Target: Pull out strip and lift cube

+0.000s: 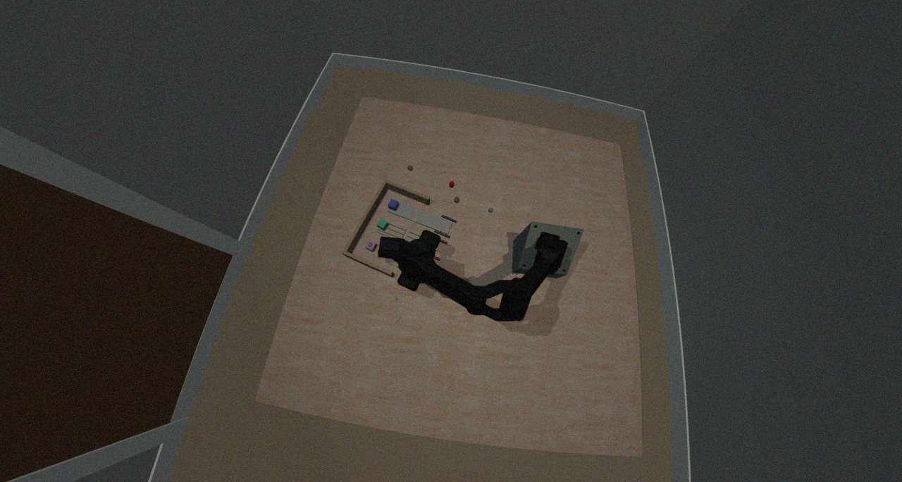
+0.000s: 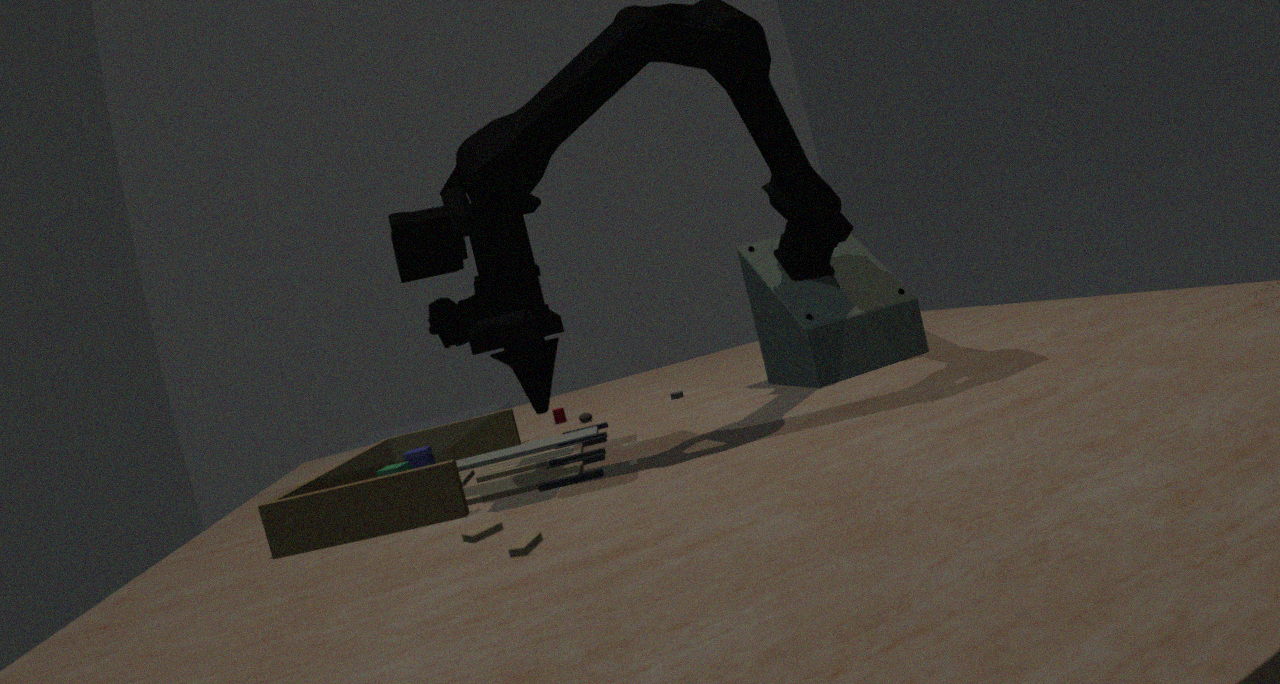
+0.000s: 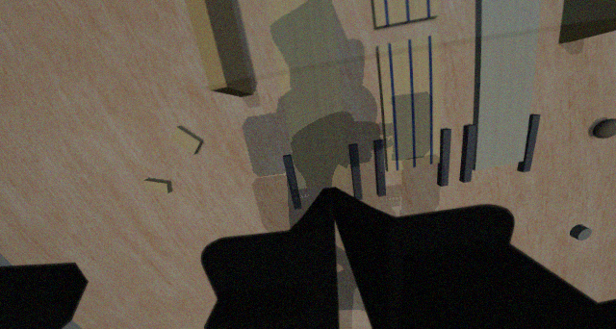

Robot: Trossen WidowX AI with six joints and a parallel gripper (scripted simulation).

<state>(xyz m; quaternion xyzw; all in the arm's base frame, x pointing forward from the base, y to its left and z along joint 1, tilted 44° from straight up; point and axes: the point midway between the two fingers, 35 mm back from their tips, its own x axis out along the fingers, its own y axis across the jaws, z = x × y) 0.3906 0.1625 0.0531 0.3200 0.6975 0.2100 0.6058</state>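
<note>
The labelled cube, pink with a dark mark (image 1: 371,246), sits at the far end of the left, yellow strip (image 3: 313,55), which lies in my arm's shadow; no break shows in its visible part. A green cube (image 1: 382,224) (image 2: 392,469) is at the far end of the middle strip (image 3: 401,69), which has blue lines and a gap across it. A blue cube (image 1: 392,204) (image 2: 418,456) is at the far end of the pale grey strip (image 1: 419,215) (image 3: 505,79). My gripper (image 2: 540,409) (image 3: 329,193) is shut and empty, pointing down above the strips' near ends.
A low three-sided wall (image 2: 366,505) (image 3: 226,40) surrounds the cubes, open toward my base. Dark bars (image 3: 293,182) (image 3: 355,170) flank the strips' near ends. Two small bent pieces (image 3: 190,139) (image 3: 161,184) lie left. A red piece (image 1: 451,184) (image 2: 559,415) and small grey pieces lie right.
</note>
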